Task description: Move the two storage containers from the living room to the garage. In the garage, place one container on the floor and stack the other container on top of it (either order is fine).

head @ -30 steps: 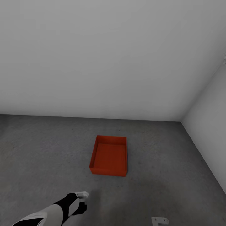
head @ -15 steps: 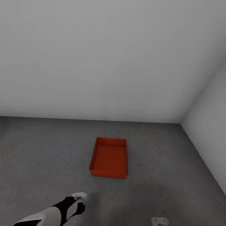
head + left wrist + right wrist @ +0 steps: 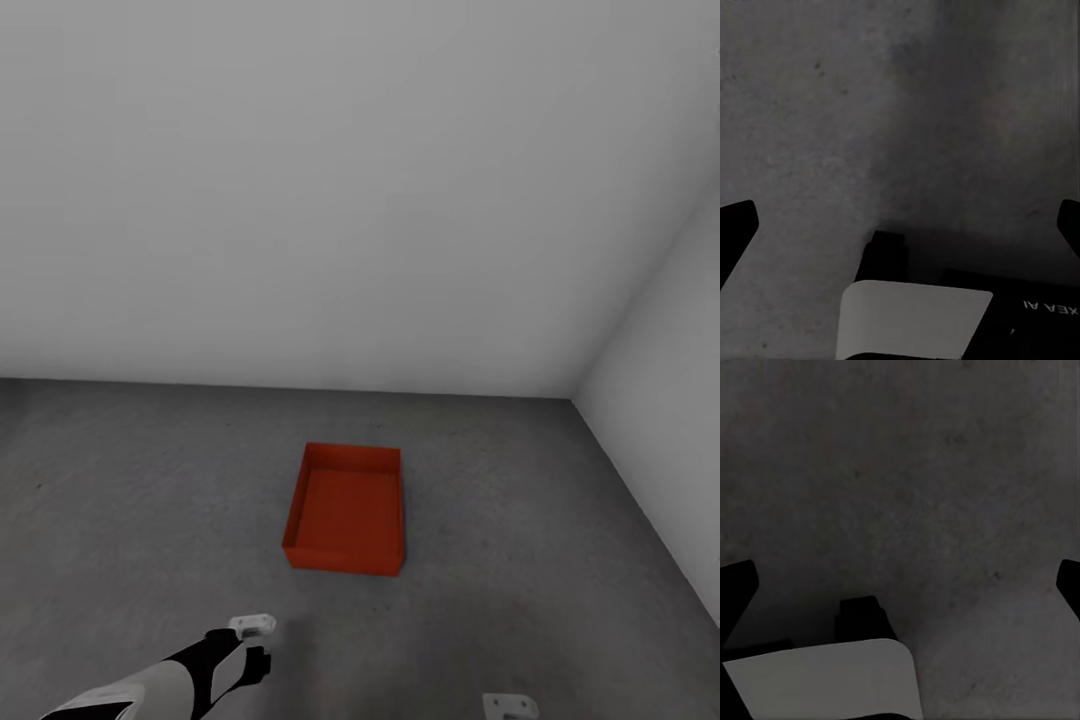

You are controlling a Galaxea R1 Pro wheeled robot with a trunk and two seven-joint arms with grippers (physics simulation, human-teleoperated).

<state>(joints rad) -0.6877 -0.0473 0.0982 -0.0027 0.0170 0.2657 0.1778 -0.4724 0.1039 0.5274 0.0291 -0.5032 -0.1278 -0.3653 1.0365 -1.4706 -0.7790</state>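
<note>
We stand in the garage, facing a corner where two pale grey walls (image 3: 350, 180) meet. One storage container (image 3: 347, 507), an orange-red lidless bin, sits upright and empty on the dark grey concrete floor (image 3: 120, 480). We see a single container here; we judge that the stacking step is not yet done and that the other container has yet to be brought.

Position of the container: in the head view it lies at about 1 o'clock from the left end effector (image 3: 252, 640), near but clearly apart from it, with bare floor between. From the right arm's white bracket (image 3: 510, 706) at the lower edge of that view, the container lies at about 11 o'clock. Its long axis runs roughly 12 to 6 o'clock, away from us toward the far wall, with one short end facing us.

End effector state:
- Left end effector: in the left wrist view the two dark fingertips (image 3: 736, 225) stand wide apart at opposite edges, nothing between them but floor.
- Right end effector (image 3: 900, 585): the fingertips are likewise spread wide over bare concrete, holding nothing.

In our judgement the left arm is the nearer to the container, though neither arm is within touching reach.
</note>
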